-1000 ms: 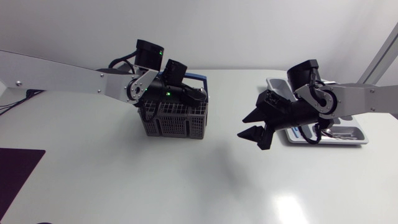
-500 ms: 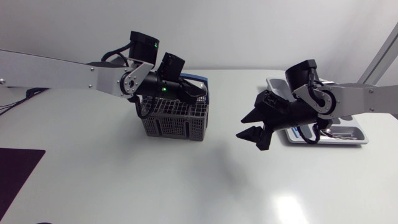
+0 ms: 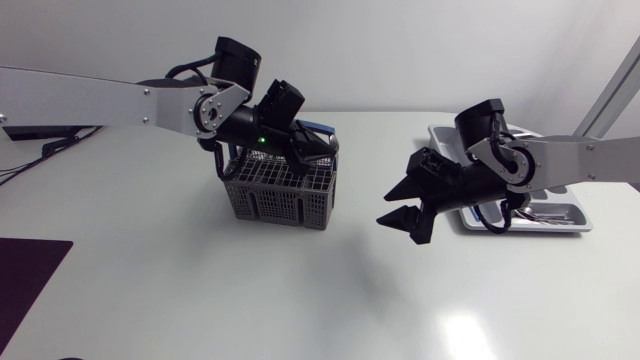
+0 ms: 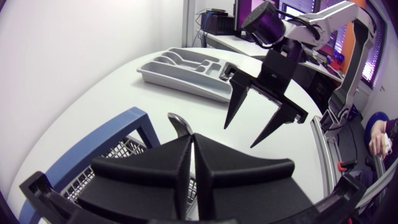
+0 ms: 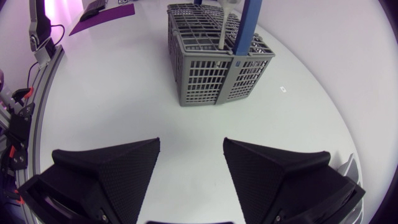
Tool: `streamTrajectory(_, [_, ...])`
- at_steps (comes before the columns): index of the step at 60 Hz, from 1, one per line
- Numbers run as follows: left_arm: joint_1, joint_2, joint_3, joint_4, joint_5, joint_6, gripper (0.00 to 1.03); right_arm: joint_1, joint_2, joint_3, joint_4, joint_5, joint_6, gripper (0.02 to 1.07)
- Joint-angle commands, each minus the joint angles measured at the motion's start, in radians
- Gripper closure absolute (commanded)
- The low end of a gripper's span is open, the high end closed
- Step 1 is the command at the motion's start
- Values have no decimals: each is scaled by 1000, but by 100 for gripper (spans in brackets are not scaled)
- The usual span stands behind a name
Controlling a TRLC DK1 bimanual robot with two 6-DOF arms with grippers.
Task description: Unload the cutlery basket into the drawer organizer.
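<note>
Your left gripper is hanging over the far rim of the cutlery basket, beside its blue handle. Your right gripper is hovering above the table, between the basket and the drawer organizer and well apart from the basket. The organizer is lying near the table's right edge, and your right arm is covering much of it from above. A broad stretch of white tabletop is separating the basket from the organizer, and your right gripper is hanging over that stretch.

The left wrist view is giving you what the head view is hiding. The left fingers are pressed narrow, pinching a piece of cutlery whose rounded metal end is poking out past the tips. I cannot tell whether it is a spoon or a fork. That view is also showing the organizer's compartments uncovered, and your right gripper spread wide in front of it.

The right wrist view is looking back at the basket, where the pale piece of cutlery is standing upright next to the blue handle. Its own fingers are standing wide apart, holding nothing.

A dark purple mat is lying at the table's near left corner.
</note>
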Motion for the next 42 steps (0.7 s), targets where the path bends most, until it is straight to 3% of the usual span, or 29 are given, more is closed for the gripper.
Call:
streamTrajectory(1, [17, 32, 57, -37, 28, 88, 98, 10, 19, 18, -13, -9, -14, 32])
streamTrajectory(25, [49, 89, 160, -282, 112, 335, 98, 17, 20, 18, -13, -11, -22, 32])
streamTrajectory(31, [55, 75, 157, -296, 161, 349, 98, 20, 23, 22, -13, -11, -23, 32])
streamTrajectory(42, [55, 43, 140, -296, 172, 380, 98, 23, 25, 17, -14, -11, -23, 32])
